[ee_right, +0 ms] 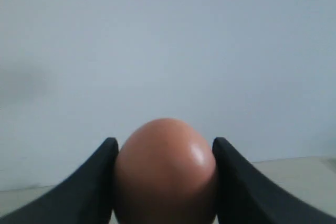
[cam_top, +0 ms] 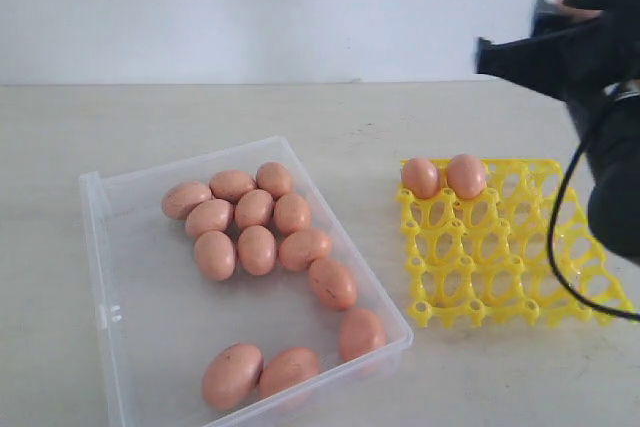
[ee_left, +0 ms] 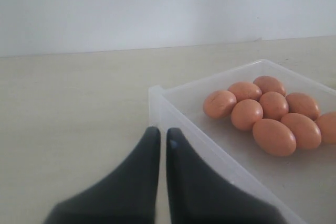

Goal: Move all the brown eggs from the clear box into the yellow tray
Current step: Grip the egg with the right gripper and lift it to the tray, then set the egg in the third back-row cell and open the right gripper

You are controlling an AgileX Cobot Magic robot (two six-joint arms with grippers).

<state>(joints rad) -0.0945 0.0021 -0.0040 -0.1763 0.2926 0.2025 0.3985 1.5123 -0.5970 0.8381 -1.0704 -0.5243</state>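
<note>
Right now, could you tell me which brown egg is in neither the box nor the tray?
The egg gripped in the right end effector; all the others lie in the clear box or sit in the yellow tray.

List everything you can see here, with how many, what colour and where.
Clear box: one, transparent, table's left.
Brown eggs in box: thirteen, orange-brown, loose inside.
Yellow tray: one, yellow, right of box.
Brown eggs in tray: two, orange-brown, adjacent far-row cups.
Table: one, beige, under everything.
Left claw: one, black, shut and empty, by the box's corner.
Right claw: one, black, raised at right, gripping one brown egg.
</note>
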